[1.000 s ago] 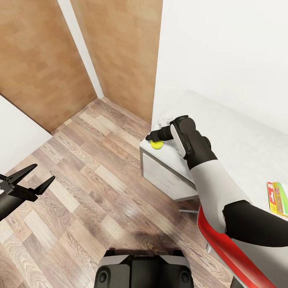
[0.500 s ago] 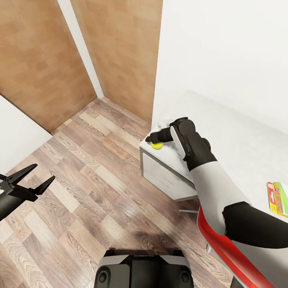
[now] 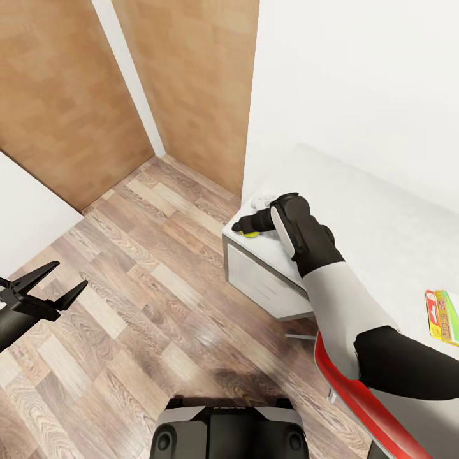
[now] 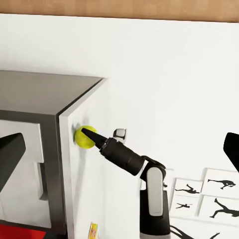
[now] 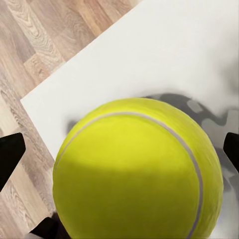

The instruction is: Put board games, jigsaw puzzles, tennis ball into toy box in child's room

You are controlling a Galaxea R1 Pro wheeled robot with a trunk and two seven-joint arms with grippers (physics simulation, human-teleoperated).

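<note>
The tennis ball (image 3: 250, 234) (image 4: 83, 137) rests on the near corner of the white table (image 3: 382, 223), close to its edge. My right gripper (image 3: 241, 226) (image 4: 90, 133) is down at the ball and covers most of it in the head view. Seen from the right wrist, the ball (image 5: 137, 174) sits large between the two fingers, whose dark fingertips (image 5: 10, 154) stand wide apart at either side, so the gripper is open around it. My left gripper (image 3: 39, 287) hangs open over the wood floor, far to the left of the table, with nothing in it.
A colourful lettered game box (image 3: 443, 315) lies on the table at the right edge. A red chair (image 3: 357, 395) stands under my right arm. Wood panels (image 3: 64, 95) and white walls close the corner beyond the table. Black silhouette prints (image 4: 219, 194) hang on the wall.
My right gripper has sunk a little lower and closer over the tennis ball, hiding more of it in the head view. The left arm and the camera have stayed still.
</note>
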